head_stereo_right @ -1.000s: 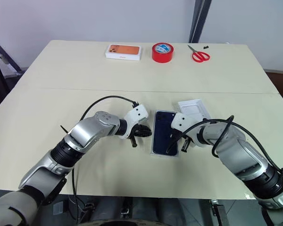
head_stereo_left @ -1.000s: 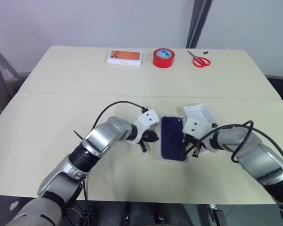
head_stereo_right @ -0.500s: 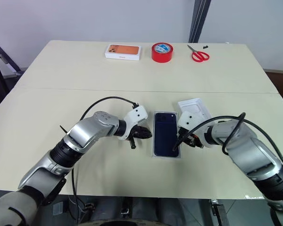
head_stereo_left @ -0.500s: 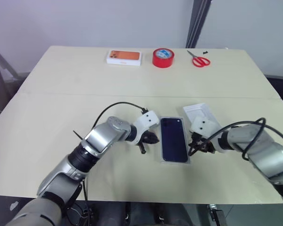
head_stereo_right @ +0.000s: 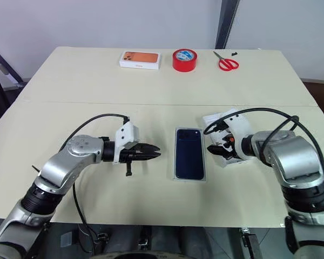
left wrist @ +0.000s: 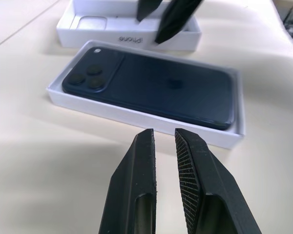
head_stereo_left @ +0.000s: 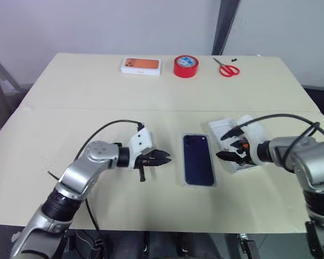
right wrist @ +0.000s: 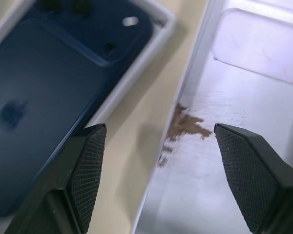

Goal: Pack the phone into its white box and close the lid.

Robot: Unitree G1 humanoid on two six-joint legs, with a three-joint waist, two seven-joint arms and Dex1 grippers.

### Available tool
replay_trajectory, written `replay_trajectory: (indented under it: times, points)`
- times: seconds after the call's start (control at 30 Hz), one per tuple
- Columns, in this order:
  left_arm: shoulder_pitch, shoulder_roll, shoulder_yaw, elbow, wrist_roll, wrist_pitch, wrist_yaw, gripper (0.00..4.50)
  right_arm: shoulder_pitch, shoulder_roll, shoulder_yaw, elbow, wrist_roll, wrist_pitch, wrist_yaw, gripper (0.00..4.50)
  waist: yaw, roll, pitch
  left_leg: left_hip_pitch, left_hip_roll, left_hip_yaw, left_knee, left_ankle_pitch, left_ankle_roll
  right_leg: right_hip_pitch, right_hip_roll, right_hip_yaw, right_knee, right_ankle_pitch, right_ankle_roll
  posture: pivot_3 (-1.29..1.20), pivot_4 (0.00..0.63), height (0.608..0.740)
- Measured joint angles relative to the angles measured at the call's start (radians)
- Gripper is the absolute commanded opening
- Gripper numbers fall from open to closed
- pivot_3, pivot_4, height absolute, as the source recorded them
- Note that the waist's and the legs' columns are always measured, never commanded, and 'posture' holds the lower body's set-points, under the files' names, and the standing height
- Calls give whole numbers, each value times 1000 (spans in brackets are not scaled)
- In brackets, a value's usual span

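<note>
Lying camera-side up, the slim navy-blue phone point(head_stereo_left: 198, 159) fills the shallow white box point(head_stereo_left: 184, 181); left gripper point(head_stereo_left: 164, 158) nearly pressed together, right gripper point(head_stereo_left: 222, 147) spread over the white lid point(head_stereo_left: 218, 127).

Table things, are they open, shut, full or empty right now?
phone: lying back up inside the white box.
white box: open, uncovered, holding the phone.
lid: off, inside up, beside the box.
left gripper: almost shut, empty.
right gripper: open, empty, over the lid.
</note>
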Motion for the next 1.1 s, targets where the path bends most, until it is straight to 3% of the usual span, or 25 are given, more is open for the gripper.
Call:
replay_trajectory:
  times: [0.07,0.17,0.3,0.33,0.57,0.73,0.9,1.0,1.03,1.1]
  points:
    - [21,12,12,-7,-13,-19,-21,715,-3,25,0,24,-6,21,-45,3680,3,0,0,0,0,0,0,0,0,0,0,0,0,0,0,0,150,725]
    - [28,13,14,-8,-15,-34,-28,715,-3,34,5,35,-12,23,-96,2494,2,0,0,0,-1,0,0,-1,1,0,0,0,0,0,0,0,150,725]
    - [29,5,14,-8,-15,-40,-27,715,-3,41,6,34,-8,25,-128,352,-1,0,0,0,0,0,0,-1,1,0,0,0,0,0,0,0,150,725]
    - [29,3,14,-8,-15,-40,-26,715,-3,45,6,33,-4,29,-135,49,-3,0,0,0,-1,0,0,-1,1,0,1,0,0,0,0,0,150,725]
    - [44,-2,39,-7,-14,-46,7,715,-32,65,-44,16,26,53,-156,49,-7,0,0,0,0,0,0,-1,1,0,2,0,1,0,0,0,150,725]
    - [32,-21,160,61,-16,-37,121,715,-146,141,-260,14,213,53,-153,49,-9,0,0,1,0,0,0,-1,1,0,2,0,2,0,0,0,150,725]
    - [9,-18,244,156,-8,-40,192,715,-187,319,-417,91,752,53,-373,49,-22,0,0,1,1,0,0,-1,1,0,2,0,7,0,0,0,150,725]
    - [2,-13,240,185,12,-56,198,715,-57,304,-272,131,1350,-169,-783,49,-19,0,0,0,0,-1,0,-1,1,-1,0,-1,7,0,0,0,150,725]
    - [-2,-10,240,197,18,-59,199,715,-9,321,-219,124,1482,-258,-894,49,-22,-1,0,0,0,0,0,-1,1,-1,0,-1,7,0,0,0,150,725]
    - [-14,-10,235,202,31,-65,198,715,68,416,-139,85,1604,-409,-1063,49,-29,-1,0,-1,0,1,1,-1,1,-1,1,0,7,0,0,0,150,725]
